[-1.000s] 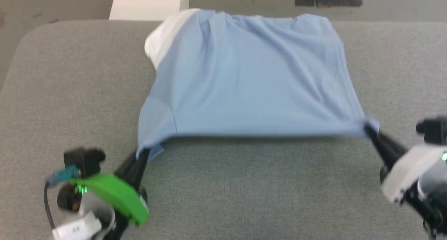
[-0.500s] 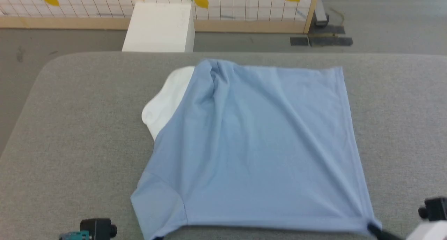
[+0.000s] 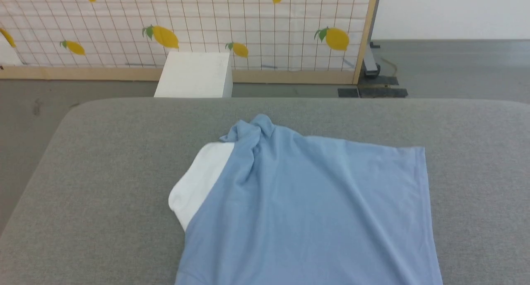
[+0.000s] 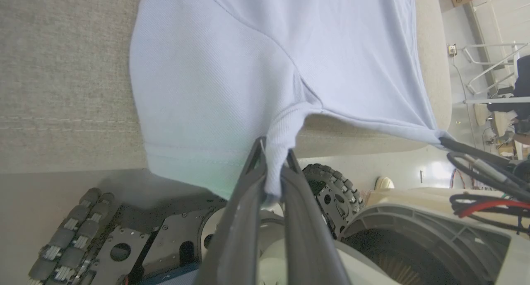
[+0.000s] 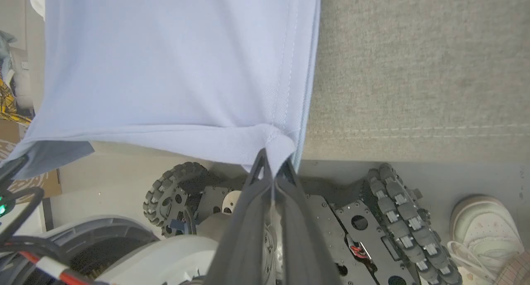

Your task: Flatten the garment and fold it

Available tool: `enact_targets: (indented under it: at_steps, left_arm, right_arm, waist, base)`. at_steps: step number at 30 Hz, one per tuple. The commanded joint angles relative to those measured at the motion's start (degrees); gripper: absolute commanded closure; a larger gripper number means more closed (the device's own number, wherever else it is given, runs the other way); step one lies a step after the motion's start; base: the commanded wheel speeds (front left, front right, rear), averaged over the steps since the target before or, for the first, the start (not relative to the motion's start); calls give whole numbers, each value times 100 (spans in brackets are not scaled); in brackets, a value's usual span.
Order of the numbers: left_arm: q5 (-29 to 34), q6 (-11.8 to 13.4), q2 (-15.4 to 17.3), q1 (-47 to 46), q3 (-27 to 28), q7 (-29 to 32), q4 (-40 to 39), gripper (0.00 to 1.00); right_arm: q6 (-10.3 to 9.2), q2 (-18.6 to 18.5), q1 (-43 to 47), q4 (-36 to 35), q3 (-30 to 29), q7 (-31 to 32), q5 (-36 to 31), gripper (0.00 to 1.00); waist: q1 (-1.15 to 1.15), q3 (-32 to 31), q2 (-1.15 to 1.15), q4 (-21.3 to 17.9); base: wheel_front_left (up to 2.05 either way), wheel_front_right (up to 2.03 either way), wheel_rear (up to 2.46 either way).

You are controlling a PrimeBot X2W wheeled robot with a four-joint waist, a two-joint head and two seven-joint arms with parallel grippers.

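Pulled nearer, garment (image 3: 306, 210) clamped at near corners by left gripper (image 4: 274, 152), right gripper (image 5: 273, 163)

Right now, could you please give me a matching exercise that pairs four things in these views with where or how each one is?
Things:
1. garment
2. left gripper
3. white box
4. shoe

Places or states:
A. on the floor past the far edge of the grey table
B. on the floor beside the robot's wheeled base
C. light blue, spread on the table
D. shut on a pinch of blue cloth

Pairs: 1-C, 2-D, 3-A, 4-B.
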Motion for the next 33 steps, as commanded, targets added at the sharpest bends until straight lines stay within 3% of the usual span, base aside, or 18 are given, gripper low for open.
enact_targets:
  at_steps: [1, 5, 10, 20, 27, 33]
  left_arm:
    - [-9, 61, 103, 133, 26, 15, -102, 100]
    - [177, 115, 187, 95, 181, -170, -294, 100]
    - [663, 34, 332, -398, 245, -272, -221, 100]
    - [2063, -563, 439, -2573, -105, -42, 580, 100]
    - [2741, -1080, -84, -4114, -566, 68, 1552, 100]
    - [3148, -1419, -611, -4959, -887, -194, 2632, 100]
  right_arm:
    - [-9, 79, 89, -152, -84, 160, -49, 100]
    - [-9, 204, -47, -507, -229, 142, -146, 100]
    - [-9, 89, -492, -604, -163, -398, -316, 100]
    - [-9, -595, -1780, -71, 278, -1678, -631, 100]
    - [-9, -971, -2648, 555, 576, -2252, -739, 100]
    - [-9, -1170, -3148, 1115, 856, -2496, -768, 100]
  waist:
    - [1, -91, 0, -21]
    - [1, -95, 0, -28]
    - [1, 109, 0, -30]
    - [1, 1060, 0, -101]
    - [1, 1693, 0, -168]
    - [1, 1992, 0, -199]
  base:
    - [0, 0, 0]
    - [0, 0, 0]
    - [0, 0, 0]
    - [0, 0, 0]
    - [0, 0, 0]
    - [0, 0, 0]
